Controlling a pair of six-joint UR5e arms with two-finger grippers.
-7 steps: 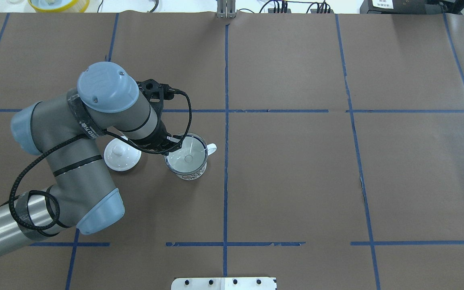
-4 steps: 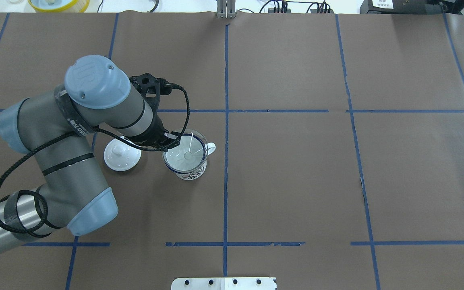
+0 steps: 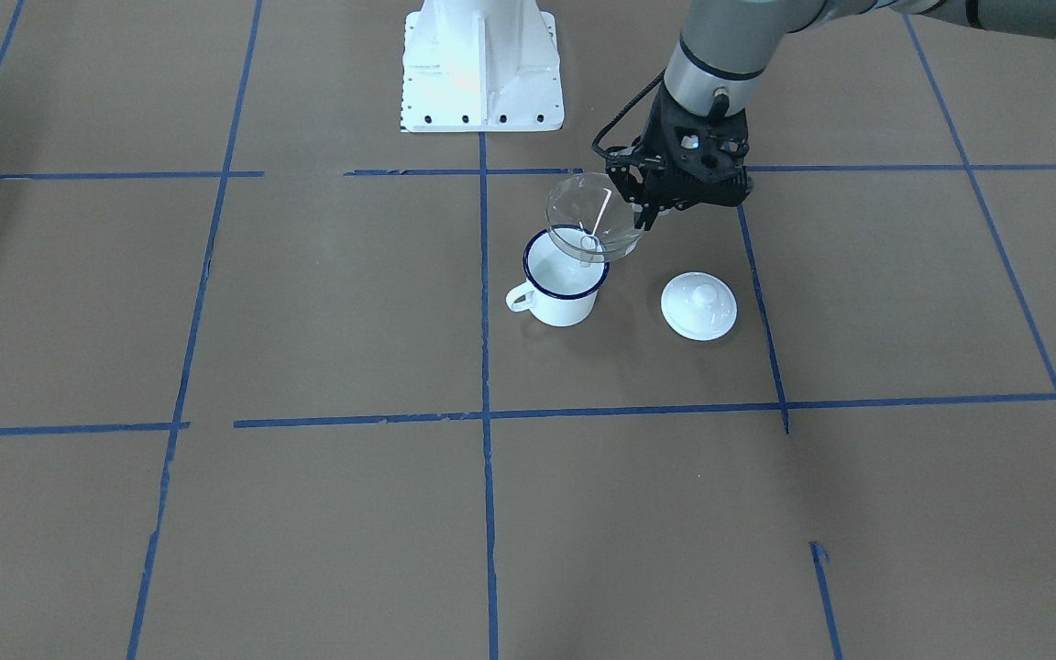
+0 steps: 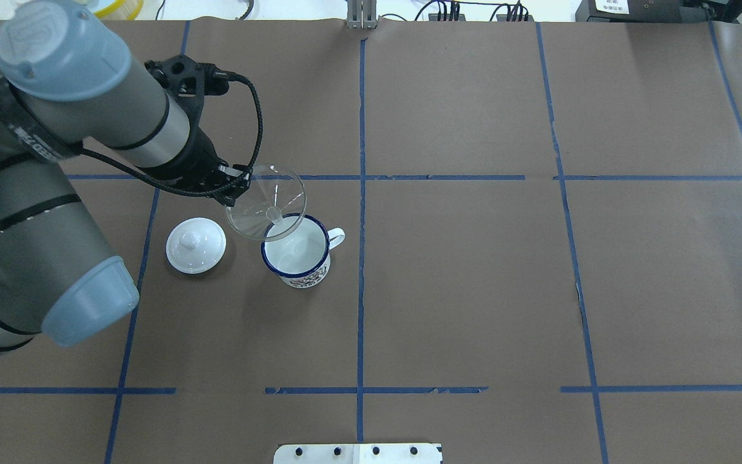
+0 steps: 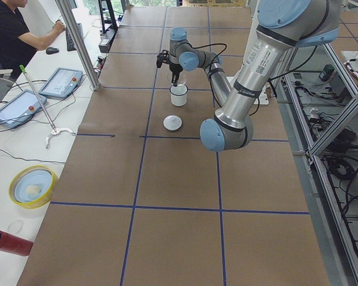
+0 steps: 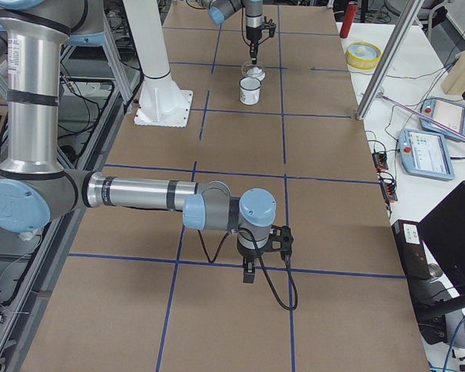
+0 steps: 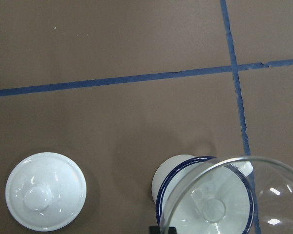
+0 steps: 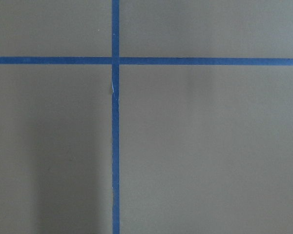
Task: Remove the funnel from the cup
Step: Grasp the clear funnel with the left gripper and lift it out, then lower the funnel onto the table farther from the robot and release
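The clear funnel (image 4: 261, 200) hangs tilted in the air, with its spout over the far left edge of the cup's mouth. My left gripper (image 4: 239, 183) is shut on the funnel's rim on the lid side. The white cup (image 4: 300, 254) with a dark blue rim stands upright on the table, handle to the right. In the front view the funnel (image 3: 592, 215) sits above the cup (image 3: 560, 298), with the left gripper (image 3: 645, 218) beside it. The left wrist view shows the funnel's rim (image 7: 234, 168) over the cup (image 7: 178, 173). My right gripper (image 6: 248, 275) hangs low over the table, and I cannot tell its state.
A round white lid with a knob (image 4: 196, 245) lies on the table left of the cup, and also shows in the left wrist view (image 7: 45, 191). A white stand is at the near edge of the table. Blue tape lines cross the brown table cover.
My left arm has risen and drawn back to the left. The funnel, which sat in the cup, has come up out of it in the gripper's hold. The cup stays put.
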